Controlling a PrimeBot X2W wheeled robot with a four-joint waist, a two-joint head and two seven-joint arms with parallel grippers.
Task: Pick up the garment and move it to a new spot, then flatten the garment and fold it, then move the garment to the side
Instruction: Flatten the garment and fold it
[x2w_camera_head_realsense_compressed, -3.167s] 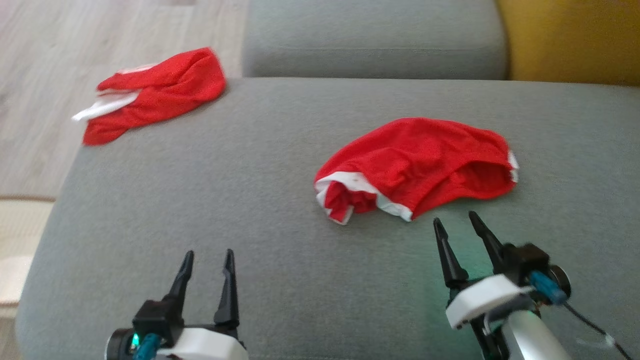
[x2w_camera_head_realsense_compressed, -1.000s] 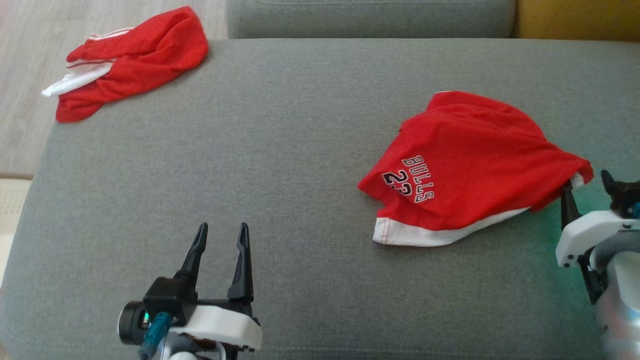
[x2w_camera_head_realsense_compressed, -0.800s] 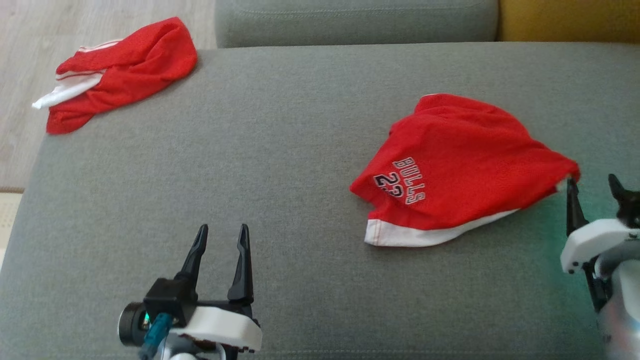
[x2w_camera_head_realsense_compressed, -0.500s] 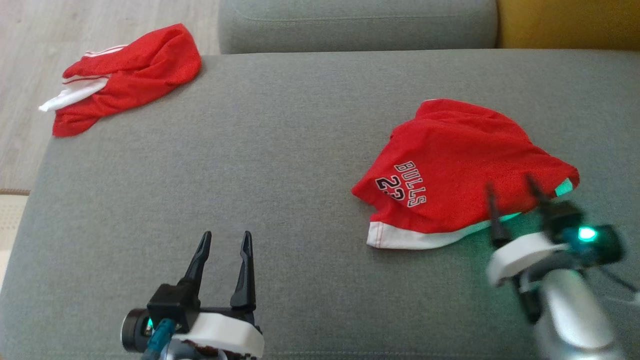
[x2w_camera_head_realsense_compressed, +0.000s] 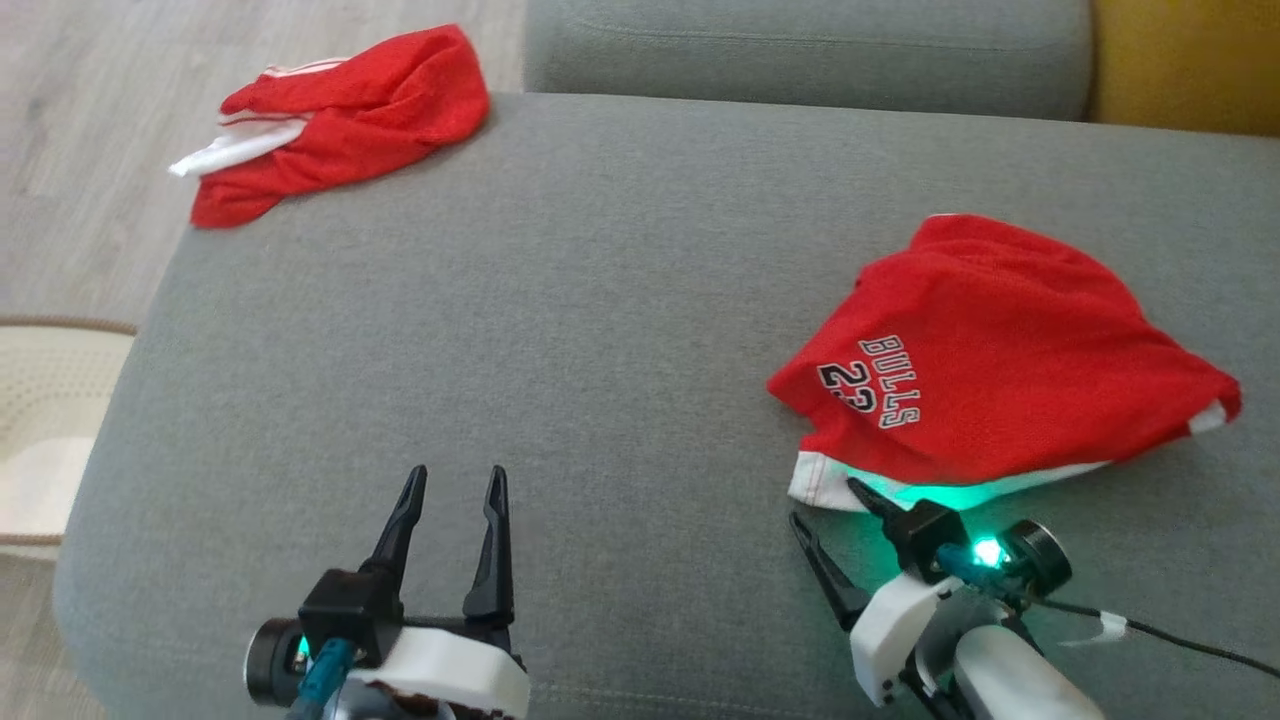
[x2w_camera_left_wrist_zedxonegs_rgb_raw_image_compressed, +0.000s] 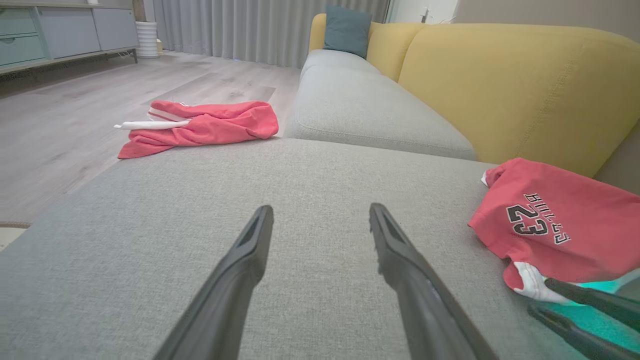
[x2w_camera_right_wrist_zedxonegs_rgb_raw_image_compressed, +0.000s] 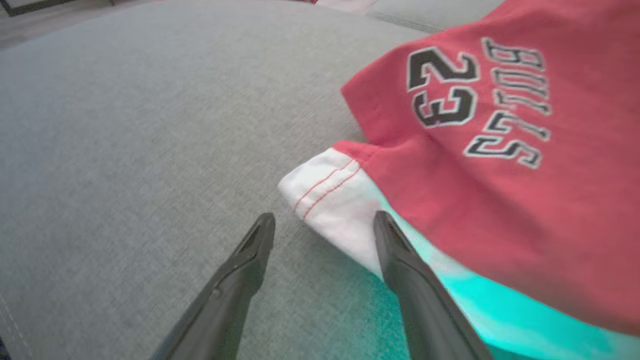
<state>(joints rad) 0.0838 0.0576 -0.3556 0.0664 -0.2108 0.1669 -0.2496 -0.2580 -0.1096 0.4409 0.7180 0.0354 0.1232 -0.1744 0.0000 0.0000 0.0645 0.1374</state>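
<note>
Where the seat (x2w_camera_head_realsense_compressed: 600, 300) meets the floor (x2w_camera_head_realsense_compressed: 80, 150) at far left, a second garment (x2w_camera_head_realsense_compressed: 340, 120), red with white trim, lies bunched on the seat's far left corner, its white strip reaching past the edge.

Near left: my left gripper (x2w_camera_head_realsense_compressed: 457, 472) sits over bare grey fabric, fingers spread, nothing between them, well apart from both red pieces. Left wrist view agrees: tips (x2w_camera_left_wrist_zedxonegs_rgb_raw_image_compressed: 262, 220) apart, plain seat beyond.

Right half of the seat, about midway between near and far: the garment (x2w_camera_head_realsense_compressed: 1010, 350), loose and rumpled, not flat. It is red, with "BULLS 23" printed on its left part and a white hem (x2w_camera_head_realsense_compressed: 820, 490) along the near edge.

Just near of its near left corner: my right gripper (x2w_camera_head_realsense_compressed: 825, 500), fingers released and spread, holding nothing. In the right wrist view, the hem corner (x2w_camera_right_wrist_zedxonegs_rgb_raw_image_compressed: 335, 195) lies just ahead of the gap between my fingers. Whether the right finger (x2w_camera_right_wrist_zedxonegs_rgb_raw_image_compressed: 400, 260) touches cloth I cannot tell. A green light (x2w_camera_head_realsense_compressed: 988, 551) at that wrist tints hem and seat.

Far right: yellow backrest (x2w_camera_head_realsense_compressed: 1190, 70).
</note>
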